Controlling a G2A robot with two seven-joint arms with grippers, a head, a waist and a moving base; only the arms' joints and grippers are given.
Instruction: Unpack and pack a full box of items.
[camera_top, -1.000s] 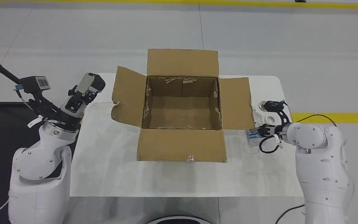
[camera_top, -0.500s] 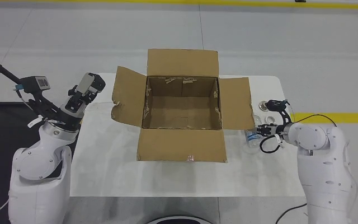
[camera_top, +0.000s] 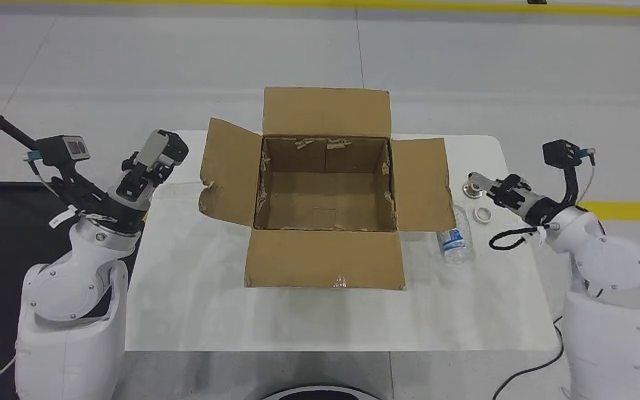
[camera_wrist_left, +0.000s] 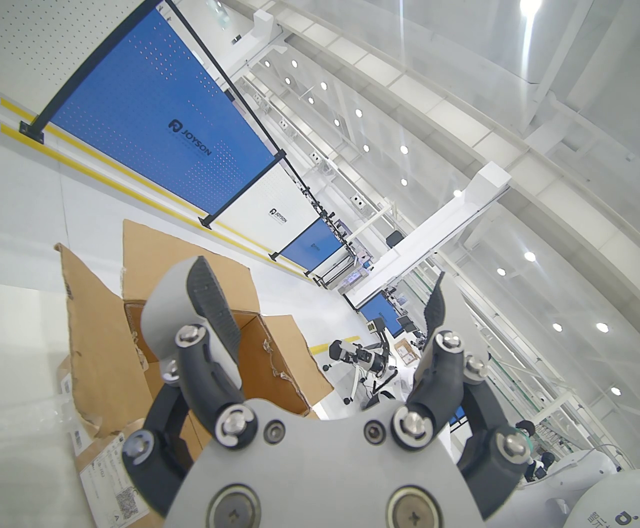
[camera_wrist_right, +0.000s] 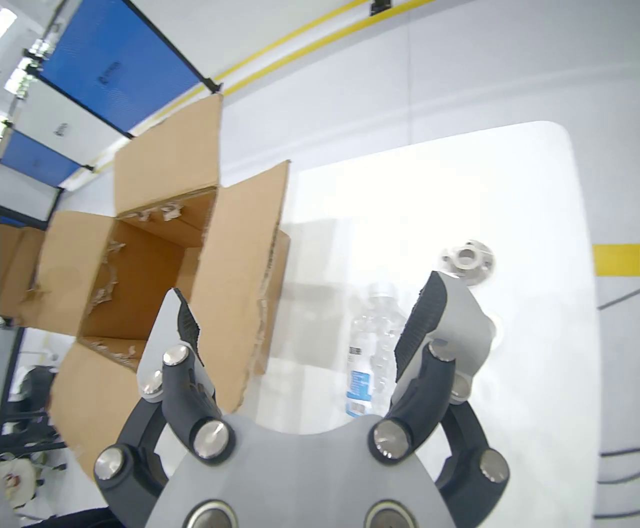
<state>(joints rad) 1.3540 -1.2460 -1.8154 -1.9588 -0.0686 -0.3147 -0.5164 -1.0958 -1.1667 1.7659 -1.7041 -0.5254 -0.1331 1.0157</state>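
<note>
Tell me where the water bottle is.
In the top view, the water bottle lies on the table, right of the cardboard box, beside its right flap and near the metal flange.

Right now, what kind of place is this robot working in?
Probably a big factory-style hall or robot test lab: rows of ceiling lights high overhead, blue partition panels, and a yellow floor line.

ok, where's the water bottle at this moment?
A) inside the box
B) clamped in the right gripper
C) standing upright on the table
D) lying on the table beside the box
D: the bottle lies on its side on the table next to the open box, and the right gripper is open and holds nothing.
</note>
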